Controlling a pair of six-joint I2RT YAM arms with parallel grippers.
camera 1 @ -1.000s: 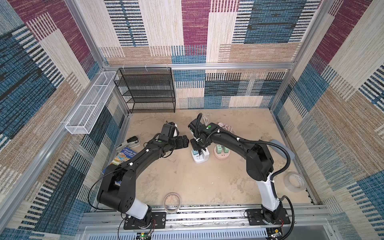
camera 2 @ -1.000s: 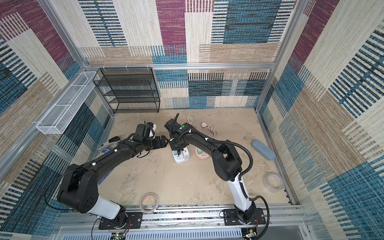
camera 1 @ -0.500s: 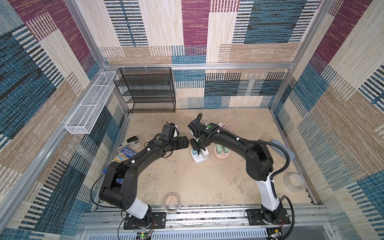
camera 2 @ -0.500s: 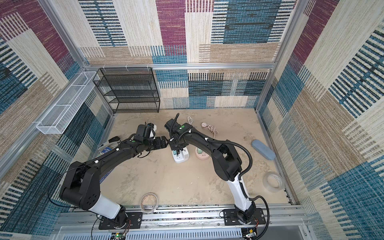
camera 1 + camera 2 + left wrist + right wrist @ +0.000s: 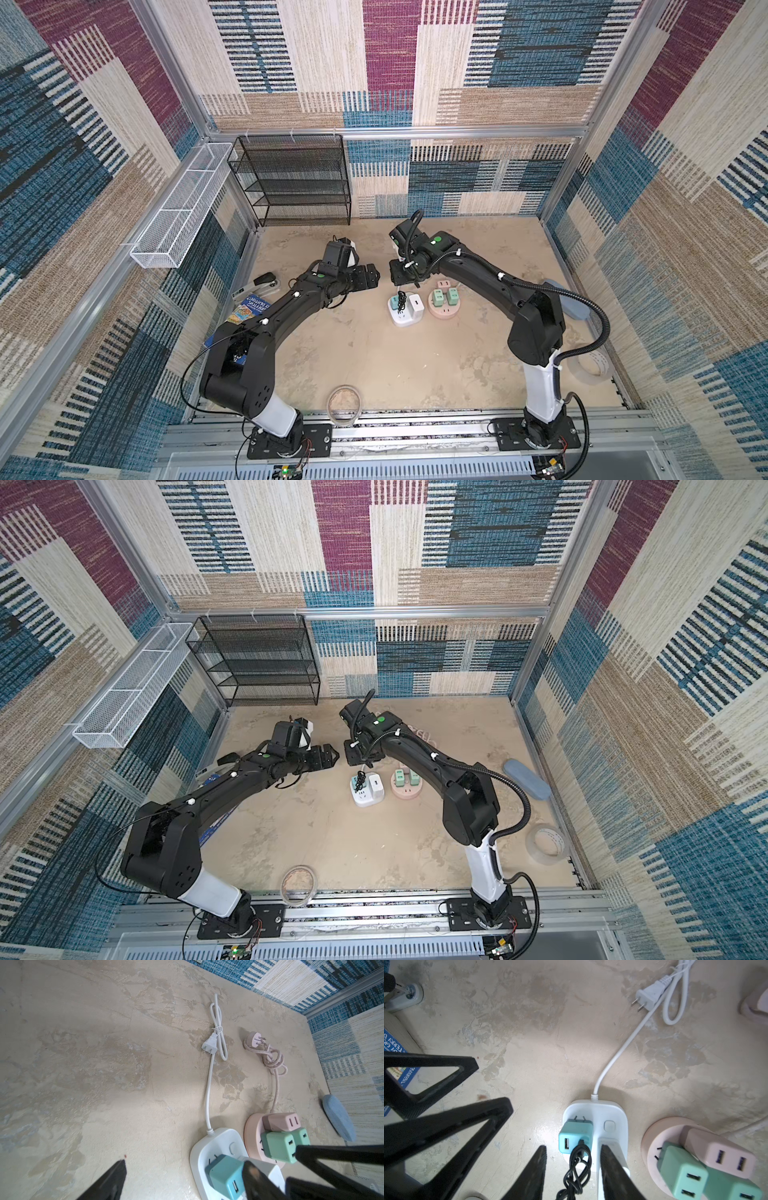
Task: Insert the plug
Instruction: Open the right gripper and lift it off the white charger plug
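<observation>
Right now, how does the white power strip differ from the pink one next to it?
The white power strip is a rounded rectangle; the pink power strip is round. The white one holds a blue charger with a black cable and a white adapter; the pink one holds two green adapters and a pink adapter. The white plug has two pins, the pink plug three. Both plugs lie loose on the table.

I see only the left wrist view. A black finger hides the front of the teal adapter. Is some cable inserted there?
Observer: Yes. In the right wrist view a black cable goes into the teal adapter, beside an empty port.
Operator: Is this cable held now?
Observer: No. The right gripper is open; its fingers stand on both sides of the cable and do not clamp it.
</observation>
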